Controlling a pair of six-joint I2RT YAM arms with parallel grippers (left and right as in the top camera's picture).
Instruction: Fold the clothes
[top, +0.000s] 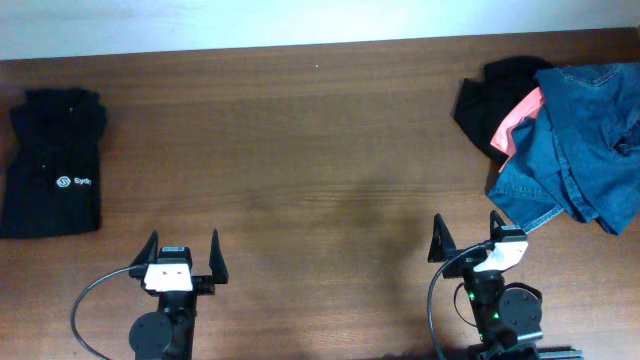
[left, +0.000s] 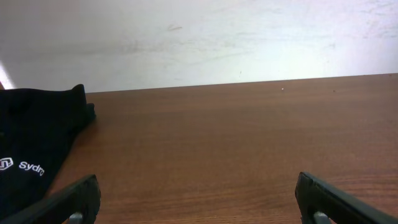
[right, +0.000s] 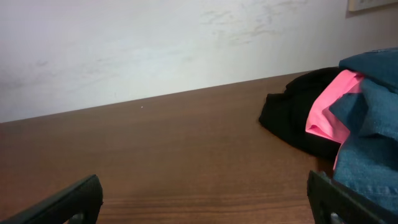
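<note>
One garment looks finished: a black fabric shirt with a small white round logo and lettering (top: 52, 165) lies folded into a neat rectangle at the left end of the brown wooden table (top: 320, 150), flat and alone. The rest is not yet handled, by my reading. At the table's far right corner sits a loose heap. A crumpled blue denim piece (top: 585, 140) lies on top, and a coral-pink piece (top: 518, 122) pokes out from under its left side. A rumpled black piece (top: 490, 95) lies beneath both (whether more hides under the denim I cannot tell). So I judge the task about a quarter done at best, with three or more pieces left to spread and fold.

Both arms sit at the table's near edge. The left gripper (top: 182, 250) has its jaws spread wide apart, holding and touching nothing. The right gripper (top: 467, 238) likewise stands fully apart and empty, just beside the denim's lower hem; it seems clear of it, though I cannot be sure.
</note>
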